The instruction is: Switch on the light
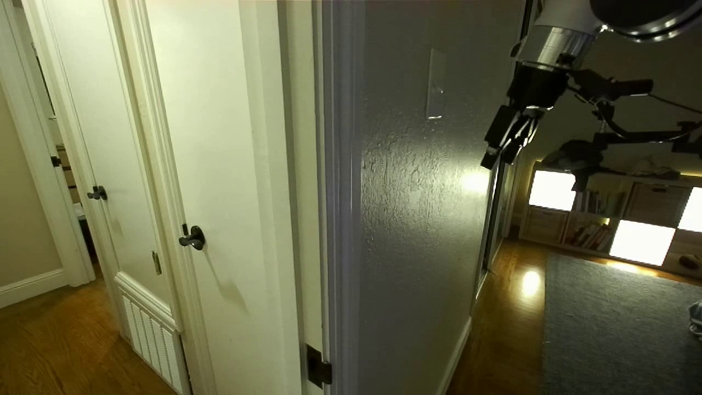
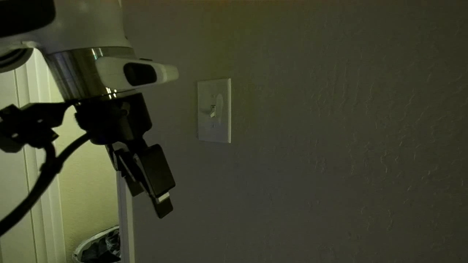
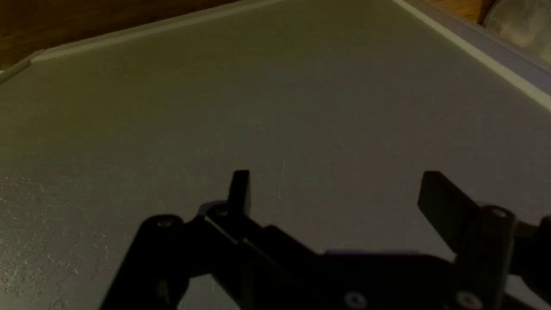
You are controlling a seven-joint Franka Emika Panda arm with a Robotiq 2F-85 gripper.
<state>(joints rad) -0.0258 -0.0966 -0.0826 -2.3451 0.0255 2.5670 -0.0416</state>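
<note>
The light switch is a small pale upright plate [image 1: 436, 82] on the grey wall; it also shows in an exterior view [image 2: 219, 126] with a small toggle [image 2: 212, 111] in its middle. The toggle seems to point down. The lamp itself is out of view. My gripper [image 1: 499, 159] is black, points down, and hangs apart from the switch. In an exterior view the gripper [image 2: 150, 202] is left of the plate and lower. In the wrist view my gripper [image 3: 335, 176] is open, with nothing between its fingers. The switch is out of the wrist view.
The textured wall [image 2: 329, 146] runs beside the gripper. A door frame [image 1: 343, 192] ends the wall, with white doors [image 1: 214, 137] beyond it. A shelf with glowing boxes [image 1: 641, 241] and a grey rug [image 1: 614, 323] lie further back. A bin [image 2: 97, 244] stands low behind the arm.
</note>
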